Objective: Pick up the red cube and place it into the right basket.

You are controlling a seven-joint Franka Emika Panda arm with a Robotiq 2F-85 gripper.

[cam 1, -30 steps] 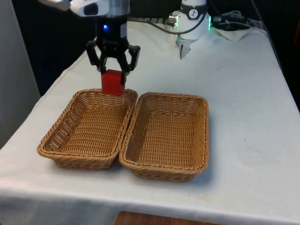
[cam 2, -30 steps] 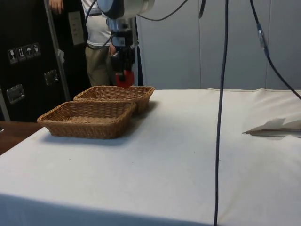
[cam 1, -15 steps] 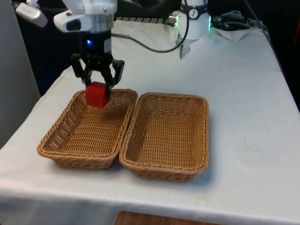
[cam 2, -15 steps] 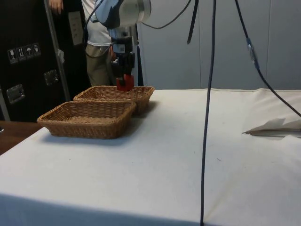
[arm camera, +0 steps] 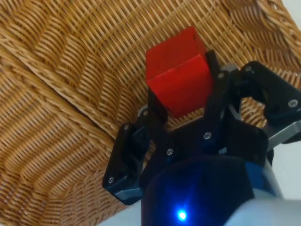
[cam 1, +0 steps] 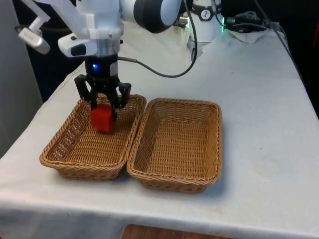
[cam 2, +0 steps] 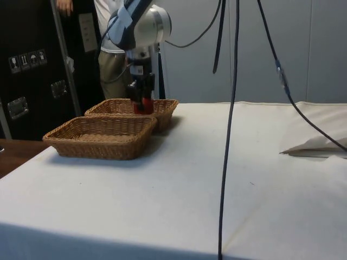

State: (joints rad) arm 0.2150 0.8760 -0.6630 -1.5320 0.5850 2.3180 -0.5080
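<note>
Gripper (cam 1: 103, 108) pinches the red cube (cam 1: 102, 118) between its two fingers, cube hanging straight below the jaws, no long axis to speak of. In the front view, left of centre, it sits low inside the basket on that view's left (cam 1: 65, 144), near the far wall, woven floor directly beneath. The other basket (cam 1: 209, 144), touching it at centre frame, holds nothing. Judgement: release here should drop the cube into the basket below.
</note>
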